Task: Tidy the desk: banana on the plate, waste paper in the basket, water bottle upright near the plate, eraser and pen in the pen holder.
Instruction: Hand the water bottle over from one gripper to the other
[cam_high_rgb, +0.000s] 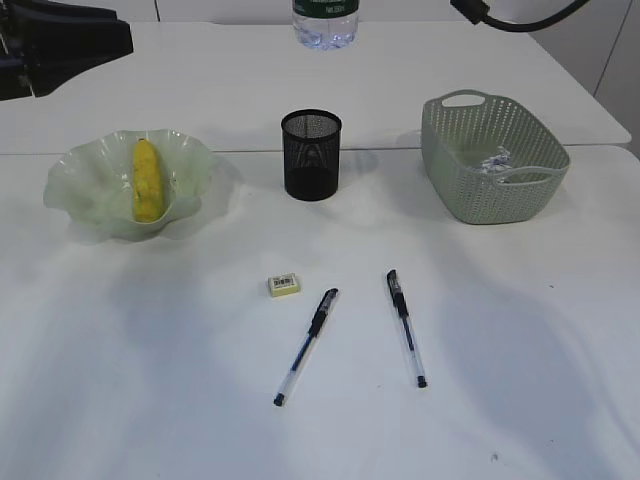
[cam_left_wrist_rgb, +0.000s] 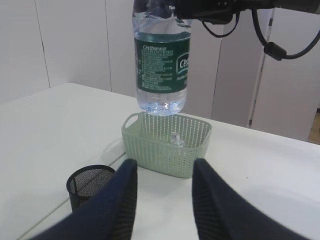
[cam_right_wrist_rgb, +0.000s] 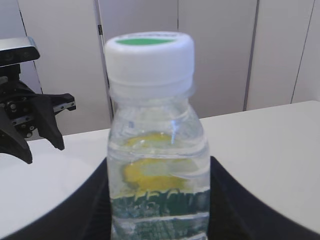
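Right wrist view showed the water bottle (cam_right_wrist_rgb: 157, 150) standing upright between the right gripper's (cam_right_wrist_rgb: 157, 200) dark jaws, one on each flank of it, clamped on its body, white cap up with a green disc on top. Its long axis ran vertical, and it hung in the air above the far side of the desk (cam_high_rgb: 320, 420); the exterior view caught only its lower end at the top edge. The plate (cam_high_rgb: 75, 190), with the banana (cam_high_rgb: 146, 180) lying in it, sat low and to the left of the bottle, so I judged the carry would have to go that way and down.

The left gripper (cam_left_wrist_rgb: 162, 200) hung empty with its jaws apart, and it was the nearer arm to the plate. Its camera faced the bottle with the basket (cam_left_wrist_rgb: 167, 150) behind and the pen holder (cam_left_wrist_rgb: 90, 185) lower left. The dark green label read "Cestbon" in white; the smaller print was too fine to read.
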